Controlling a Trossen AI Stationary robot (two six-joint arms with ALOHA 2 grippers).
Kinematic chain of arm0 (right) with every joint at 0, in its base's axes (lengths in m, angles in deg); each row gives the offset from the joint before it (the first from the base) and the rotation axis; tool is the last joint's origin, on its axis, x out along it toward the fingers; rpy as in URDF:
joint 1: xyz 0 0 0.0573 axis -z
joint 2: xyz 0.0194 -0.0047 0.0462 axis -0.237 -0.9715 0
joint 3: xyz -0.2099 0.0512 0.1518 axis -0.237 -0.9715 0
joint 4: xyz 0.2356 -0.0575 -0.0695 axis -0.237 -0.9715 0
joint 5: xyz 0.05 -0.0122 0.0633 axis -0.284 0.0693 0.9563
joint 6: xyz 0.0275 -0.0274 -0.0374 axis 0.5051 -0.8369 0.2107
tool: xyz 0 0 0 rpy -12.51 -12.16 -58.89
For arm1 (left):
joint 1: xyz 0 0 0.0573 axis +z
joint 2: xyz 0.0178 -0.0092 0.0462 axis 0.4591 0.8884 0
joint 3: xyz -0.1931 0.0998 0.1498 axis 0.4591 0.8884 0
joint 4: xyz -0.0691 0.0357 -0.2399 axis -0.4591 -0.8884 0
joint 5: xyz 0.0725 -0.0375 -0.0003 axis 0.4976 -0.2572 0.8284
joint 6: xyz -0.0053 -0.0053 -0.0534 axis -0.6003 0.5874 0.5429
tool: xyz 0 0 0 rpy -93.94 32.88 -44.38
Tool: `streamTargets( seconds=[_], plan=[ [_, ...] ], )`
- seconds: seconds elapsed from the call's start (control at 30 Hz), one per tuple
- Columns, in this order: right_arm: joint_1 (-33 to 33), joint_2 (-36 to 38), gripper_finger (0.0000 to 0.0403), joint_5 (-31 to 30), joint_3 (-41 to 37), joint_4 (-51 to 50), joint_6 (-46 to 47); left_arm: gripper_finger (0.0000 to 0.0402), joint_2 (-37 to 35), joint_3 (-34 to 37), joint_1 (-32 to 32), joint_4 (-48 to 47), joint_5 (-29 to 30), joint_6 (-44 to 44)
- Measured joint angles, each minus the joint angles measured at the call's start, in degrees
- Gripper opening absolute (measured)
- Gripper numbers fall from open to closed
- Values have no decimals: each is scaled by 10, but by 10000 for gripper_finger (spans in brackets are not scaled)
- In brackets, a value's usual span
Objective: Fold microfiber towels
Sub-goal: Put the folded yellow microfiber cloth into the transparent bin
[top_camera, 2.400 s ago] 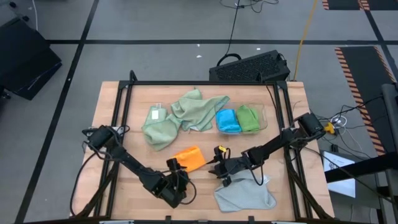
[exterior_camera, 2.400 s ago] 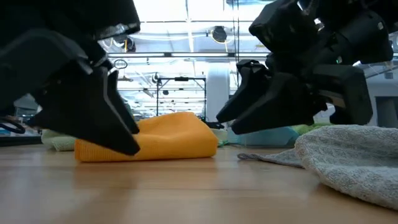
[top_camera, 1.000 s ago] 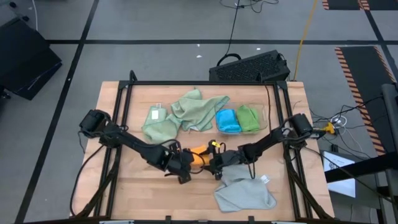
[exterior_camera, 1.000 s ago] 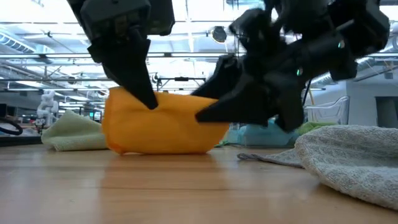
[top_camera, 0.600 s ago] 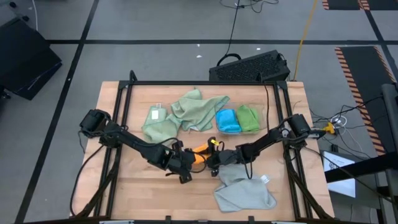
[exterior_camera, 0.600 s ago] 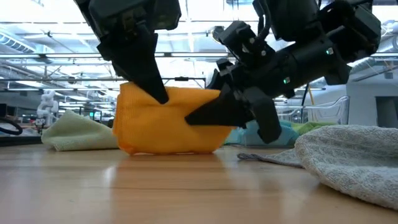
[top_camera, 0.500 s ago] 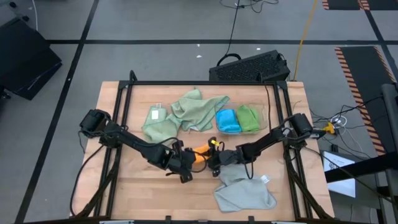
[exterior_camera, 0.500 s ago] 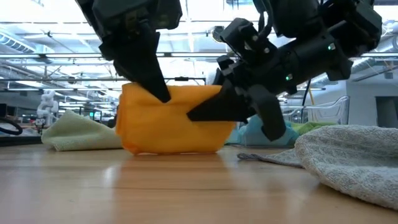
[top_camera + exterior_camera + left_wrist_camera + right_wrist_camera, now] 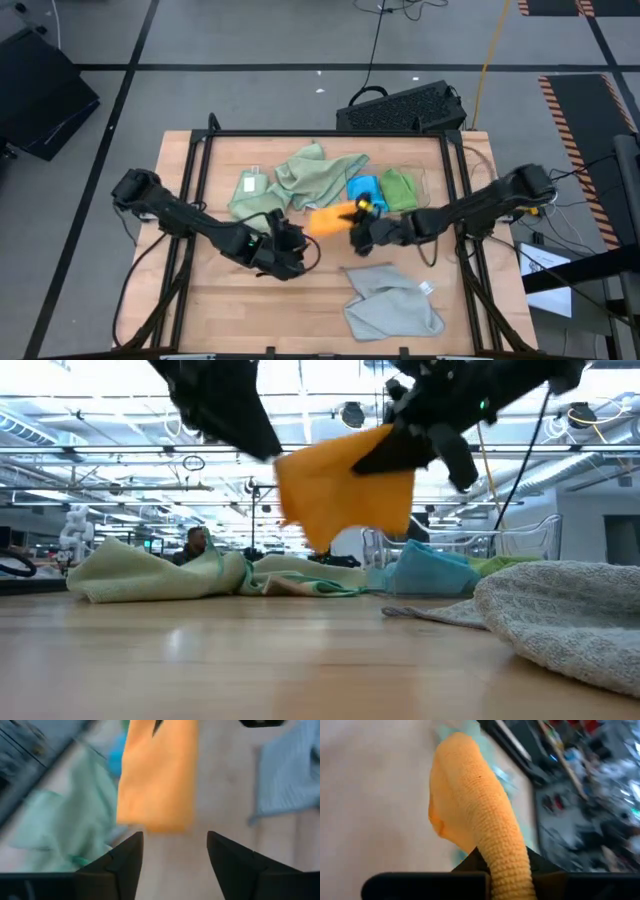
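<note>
The folded orange towel [image 9: 328, 218] hangs in the air above the table's middle, held by my right gripper [image 9: 357, 226], which is shut on it. In the low view the towel [image 9: 345, 485] hangs clear of the wood. My left gripper [image 9: 291, 240] is just to the left of and nearer than the towel, open and empty; its wrist view shows the towel [image 9: 157, 775] beyond the gap between its fingers [image 9: 127, 855]. A grey towel [image 9: 392, 305] lies crumpled near the front edge. My right gripper pinches a thick folded end of the orange towel [image 9: 506, 851] between its two fingers. It comes at it from the table's right. The towel hangs below the fingers [image 9: 415, 445], folded in several layers and clear of the table.
Two pale sage green towels [image 9: 318, 175] [image 9: 257, 210] lie crumpled at the far left and middle. A blue towel [image 9: 365, 193] and a bright green towel [image 9: 398, 188] lie folded in the clear tray [image 9: 428, 190] at the far right. Bare wood shows at the near left.
My right gripper has risen and gone toward the far edge with the orange towel, which has been lifted off the table and now hangs clear. My left gripper, which was on the towel's left side, is off it now and has drawn back a little.
</note>
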Motion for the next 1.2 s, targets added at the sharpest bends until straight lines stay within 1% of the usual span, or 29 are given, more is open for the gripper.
streamTargets(
  seconds=[0.07, 0.2, 0.27, 0.37, 0.43, 0.53, 0.63, 0.73, 0.83, 1.0, 1.2],
  plan=[
    [8, 46, 11, -36, 0, -47, -5, 228, -22, 0, -1, -20, 35, -20],
    [14, 138, 11, -116, 0, -147, 10, 229, -46, 0, 0, -61, 75, -33],
    [16, 178, 11, -162, 0, -204, 23, 229, -52, 0, 4, -78, 77, -34],
    [26, 235, 11, -208, 0, -295, 53, 230, -52, 0, 15, -86, 75, -46],
    [33, 264, 11, -228, 0, -351, 83, 230, -52, 0, 24, -82, 64, -59],
    [46, 290, 11, -233, 0, -422, 130, 230, -52, 0, 45, -76, 33, -74],
    [58, 293, 11, -244, 0, -493, 198, 230, -52, 0, 64, -74, 19, -80],
    [66, 269, 11, -246, 0, -562, 294, 230, -52, 0, 81, -74, 13, -94],
    [68, 237, 11, -245, 0, -606, 356, 230, -52, 0, 98, -75, 8, -106],
    [68, 189, 11, -245, 0, -659, 405, 230, -52, 0, 117, -82, 7, -111],
    [93, 152, 11, -261, 0, -704, 407, 230, -52, 0, 132, -82, 6, -111]
  ],
)
